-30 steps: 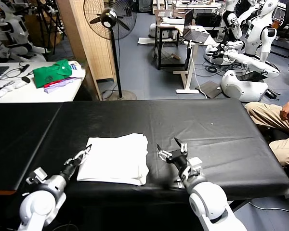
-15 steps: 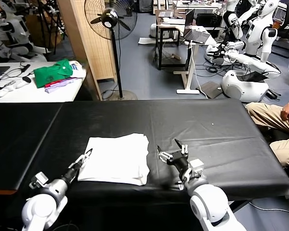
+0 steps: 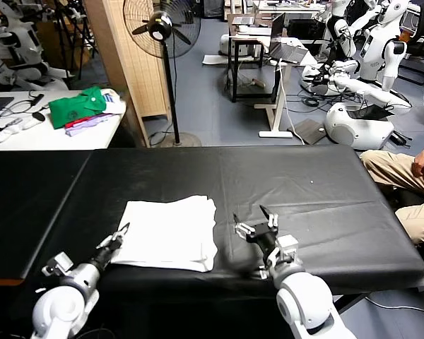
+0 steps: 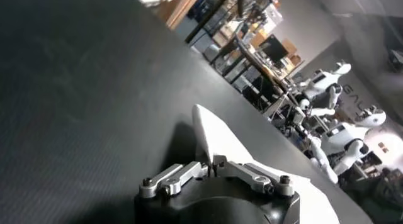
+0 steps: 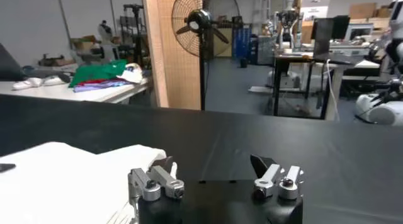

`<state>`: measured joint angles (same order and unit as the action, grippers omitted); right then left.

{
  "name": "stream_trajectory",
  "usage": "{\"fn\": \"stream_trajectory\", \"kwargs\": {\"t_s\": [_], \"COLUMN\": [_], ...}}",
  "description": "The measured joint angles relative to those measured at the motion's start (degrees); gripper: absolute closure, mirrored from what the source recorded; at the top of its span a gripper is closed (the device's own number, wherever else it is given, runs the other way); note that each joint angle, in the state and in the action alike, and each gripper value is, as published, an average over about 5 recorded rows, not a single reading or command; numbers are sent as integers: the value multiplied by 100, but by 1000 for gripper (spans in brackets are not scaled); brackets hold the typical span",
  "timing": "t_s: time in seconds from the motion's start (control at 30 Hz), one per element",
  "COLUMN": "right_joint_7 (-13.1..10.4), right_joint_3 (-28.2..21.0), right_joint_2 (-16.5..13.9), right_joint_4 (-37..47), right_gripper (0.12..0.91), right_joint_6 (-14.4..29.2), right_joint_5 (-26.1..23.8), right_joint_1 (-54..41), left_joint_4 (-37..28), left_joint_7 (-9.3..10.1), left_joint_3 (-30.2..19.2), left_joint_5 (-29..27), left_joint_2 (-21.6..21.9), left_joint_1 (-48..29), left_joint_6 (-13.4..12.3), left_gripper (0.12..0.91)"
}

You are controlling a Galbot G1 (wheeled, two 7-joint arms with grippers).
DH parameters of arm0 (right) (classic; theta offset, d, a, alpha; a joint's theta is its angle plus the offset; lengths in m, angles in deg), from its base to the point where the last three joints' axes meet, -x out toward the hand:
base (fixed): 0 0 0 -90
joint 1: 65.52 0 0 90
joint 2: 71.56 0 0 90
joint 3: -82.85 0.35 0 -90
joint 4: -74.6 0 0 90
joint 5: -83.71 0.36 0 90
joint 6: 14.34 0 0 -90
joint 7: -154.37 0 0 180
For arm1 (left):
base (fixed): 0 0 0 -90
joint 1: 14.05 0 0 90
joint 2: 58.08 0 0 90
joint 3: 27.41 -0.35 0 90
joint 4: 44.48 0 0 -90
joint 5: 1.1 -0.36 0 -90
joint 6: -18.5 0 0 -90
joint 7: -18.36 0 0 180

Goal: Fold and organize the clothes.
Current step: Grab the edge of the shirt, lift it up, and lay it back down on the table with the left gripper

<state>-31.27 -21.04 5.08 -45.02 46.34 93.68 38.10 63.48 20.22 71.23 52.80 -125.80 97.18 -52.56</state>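
The white T-shirt [image 3: 171, 232] lies folded into a rectangle, plain side up, on the black table [image 3: 311, 191] near its front edge. My left gripper [image 3: 124, 232] is shut, its tips at the shirt's left edge near the front corner. In the left wrist view the shut tips [image 4: 211, 166] sit right at a white corner of the shirt [image 4: 217, 140], and the shirt's edge is pinched between them. My right gripper [image 3: 255, 220] is open and empty just right of the shirt. In the right wrist view its fingers [image 5: 165, 173] are spread, with the shirt [image 5: 63, 175] beside it.
A white side table [image 3: 28, 134] at the back left holds folded green and purple garments [image 3: 78, 107]. A standing fan [image 3: 161, 28] and a wooden panel stand behind the black table. A seated person's legs [image 3: 403, 176] are at the table's right end.
My left gripper has moved down a little and closed at the shirt's left edge. My right gripper has shifted slightly. The shirt has stayed put.
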Motion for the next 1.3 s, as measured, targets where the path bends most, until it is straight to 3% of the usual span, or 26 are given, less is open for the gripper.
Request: {"fn": "stream_trajectory", "kwargs": {"t_s": [0.4,0.53,0.67,0.8,0.9,0.97,1.13,1.3], "right_joint_7": [-113,-113,-109,-103,-103,-104,-86,-39], "right_joint_3": [251,248,241,249,286,327,472,562], "right_joint_2": [-10,-3,14,38,45,44,5,-69], "right_joint_4": [-110,-135,-142,-145,-174,-210,-296,-283], "right_gripper": [227,227,227,227,227,227,227,227], "right_joint_6": [-100,-110,-113,-106,-105,-112,-128,-119], "right_joint_5": [-55,-37,-25,-25,-38,-52,-64,-57], "right_joint_1": [211,206,212,267,327,373,507,567], "left_joint_4": [54,66,188,436,703,889,1174,1250], "left_joint_7": [175,205,205,98,-100,-151,59,302], "left_joint_3": [334,669,1002,1016,716,366,-807,-1866], "left_joint_5": [-4977,-6050,-6631,-6477,-5788,-5148,-3753,-3033], "left_joint_2": [615,1020,1417,1514,1399,1263,780,284], "left_joint_1": [330,444,572,636,605,537,202,-75], "left_joint_6": [-885,-1039,-1020,-1012,-1074,-979,-470,-142], "left_gripper": [877,877,877,877,877,877,877,877]}}
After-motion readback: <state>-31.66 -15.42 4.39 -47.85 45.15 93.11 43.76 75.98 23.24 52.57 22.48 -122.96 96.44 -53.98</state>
